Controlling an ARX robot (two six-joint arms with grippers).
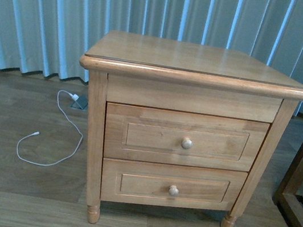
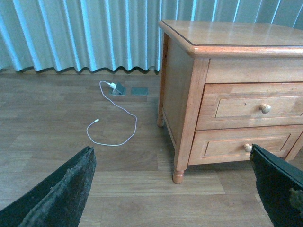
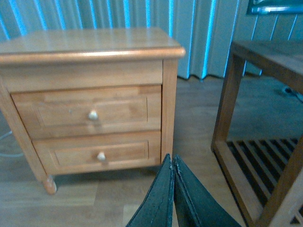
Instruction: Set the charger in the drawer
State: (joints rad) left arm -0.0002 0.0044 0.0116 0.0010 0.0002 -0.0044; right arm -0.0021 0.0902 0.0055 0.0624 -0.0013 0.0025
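Nightstand [image 1: 197,63]: light-brown wood, smooth, top w/ soft satin sheen; drawer [image 1: 184,139] front same wood, pale round knob [image 1: 186,144]. Floor [image 1: 13,184] grey-brown wood-look planks, matt; curtain [image 1: 41,9] pleated cloth. Gripper fingers [image 2: 61,194] dark, rough, worn-looking; cable [image 1: 48,143] white, smooth, prob. plastic.

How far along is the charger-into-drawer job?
Nothing looks done: the drawer is shut, as is the shorter drawer below. Nothing in hand: the left gripper is open and empty, the right gripper shut on nothing. A small charger block shows, with a thin white cable on the floor. Left: fetch charger, open drawer, place it.
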